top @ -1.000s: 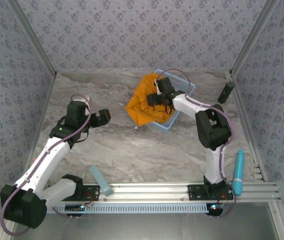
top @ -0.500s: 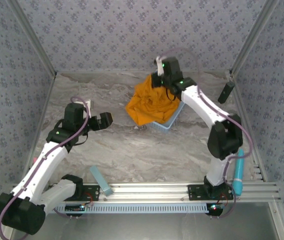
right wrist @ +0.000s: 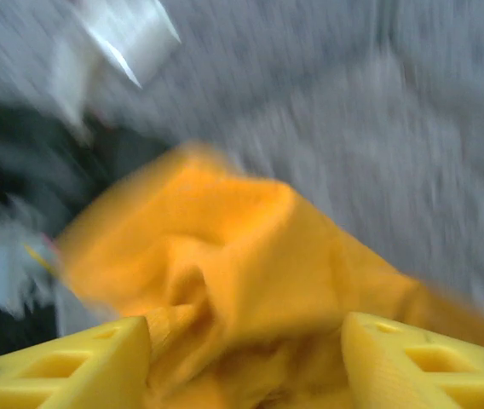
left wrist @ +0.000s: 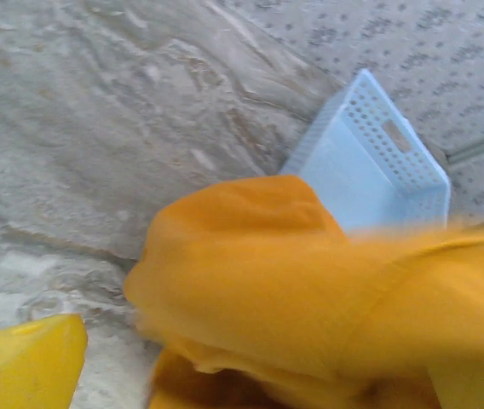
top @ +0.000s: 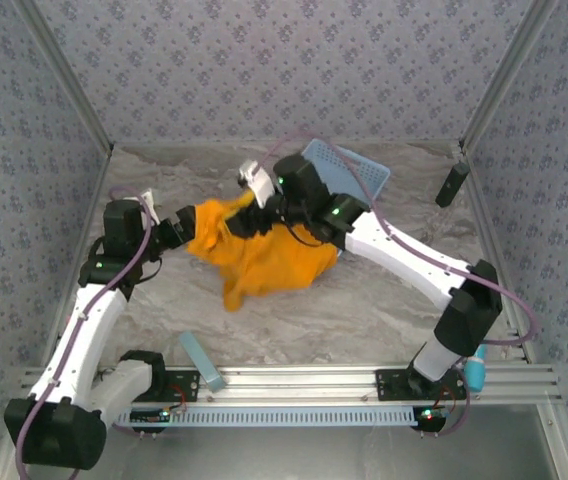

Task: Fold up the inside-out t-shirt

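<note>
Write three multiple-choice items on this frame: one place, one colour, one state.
1. Where is the t-shirt?
A) in the air above the table, in front of the basket
B) inside the basket
C) draped over the front rail

2. What colour is the basket?
A) red
B) light blue
C) black

3. What state is the t-shirt in?
A) folded into a neat rectangle
B) spread out flat
C) crumpled

Answers:
1 A: the cloth is in the air above the marbled top, outside the basket.
2 B: its perforated plastic is pale blue.
3 C: it is bunched up, with no straight edges.
</note>
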Motion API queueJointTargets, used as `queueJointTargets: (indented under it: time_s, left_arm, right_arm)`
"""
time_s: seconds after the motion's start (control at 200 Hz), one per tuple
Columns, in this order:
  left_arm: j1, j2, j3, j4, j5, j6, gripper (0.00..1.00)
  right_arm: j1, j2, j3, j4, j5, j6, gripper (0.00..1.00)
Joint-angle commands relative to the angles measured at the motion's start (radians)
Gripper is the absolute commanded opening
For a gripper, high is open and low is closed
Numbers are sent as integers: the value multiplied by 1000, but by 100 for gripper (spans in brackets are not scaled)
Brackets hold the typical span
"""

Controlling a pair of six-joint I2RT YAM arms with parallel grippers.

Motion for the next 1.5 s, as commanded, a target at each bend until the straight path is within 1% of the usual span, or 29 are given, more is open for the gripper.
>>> queueJointTargets:
  time_s: [0.0,0.05,0.11,0.15,0.23,0.295,0.355,0.425,0.525,0.55,0.59,0.635,0.675,0.695,0.74,0.79,0.825,0.91,0.925,0.949,1.004,1.079,1.104,1.154,1.179,1.254,1.339,1.429,1.499]
  left_arm:
    - [3,27,-35,26,75,7,100]
    - [-12,66,-41,61,121,21,100]
    - [-60,134,-10,48,124,58,100]
    - [-113,190,29,11,87,99,100]
    - [-236,305,113,-68,-23,164,100]
    - [-304,399,153,-79,-56,174,100]
    - [-351,472,172,-61,-83,160,100]
    - [-392,553,191,-40,-136,130,100]
    - [-429,661,208,-10,-205,98,100]
    - [-431,685,209,-1,-208,87,100]
    - [-431,720,213,15,-198,76,100]
    - [-431,750,222,25,-180,76,99]
    - [-429,767,230,26,-163,82,91]
    - [-430,769,234,25,-152,89,85]
    - [-430,763,243,18,-148,101,76]
    - [-425,739,247,13,-142,123,57]
    - [-418,716,250,3,-137,138,48]
    - [-382,653,254,-16,-98,167,17]
    - [-372,643,255,-20,-86,169,10]
    - [-353,624,259,-30,-64,171,0]
    - [-309,578,266,-52,-13,169,0]
    - [-251,505,290,-101,36,172,0]
    - [-236,478,302,-119,39,180,0]
    - [-215,420,329,-156,33,206,0]
    - [-208,394,345,-179,23,219,0]
    - [-193,312,395,-228,-25,249,0]
    - [-185,224,427,-239,-58,274,0]
    - [-183,144,425,-220,-67,281,0]
    - [-183,104,419,-209,-38,293,0]
  right_arm:
    - [-122,-101,-109,-82,113,42,66]
    - [-188,-138,-150,-93,159,80,70]
    - [-267,-162,-180,-122,223,116,71]
    - [-317,-168,-191,-148,263,137,71]
    - [-392,-175,-212,-190,396,199,71]
    - [-430,-176,-230,-228,508,271,71]
    - [-458,-170,-241,-250,541,315,71]
    - [-469,-157,-252,-259,541,367,69]
    - [-444,-134,-264,-249,571,476,67]
    - [-439,-125,-301,-247,577,519,67]
    - [-431,-109,-314,-240,572,582,64]
    - [-419,-87,-320,-232,558,619,61]
    - [-407,-63,-318,-243,577,659,59]
    - [-401,-53,-318,-247,585,671,58]
    - [-390,-31,-318,-240,592,680,56]
    - [-382,-11,-317,-242,602,694,55]
    - [-380,2,-317,-239,609,705,53]
    - [-381,32,-316,-233,619,719,48]
    - [-383,37,-315,-235,621,724,47]
    - [-385,48,-312,-239,622,735,47]
    - [-391,68,-307,-238,609,760,43]
    - [-398,93,-290,-266,612,846,32]
    - [-400,103,-285,-270,611,872,24]
    - [-405,122,-281,-292,609,934,18]
    - [-407,129,-249,-293,602,960,17]
    - [-414,144,-240,-276,586,1027,13]
    - [-425,160,-222,-265,590,1080,9]
    - [-445,175,-180,-296,649,1129,7]
    - [-462,178,-156,-307,712,1160,3]
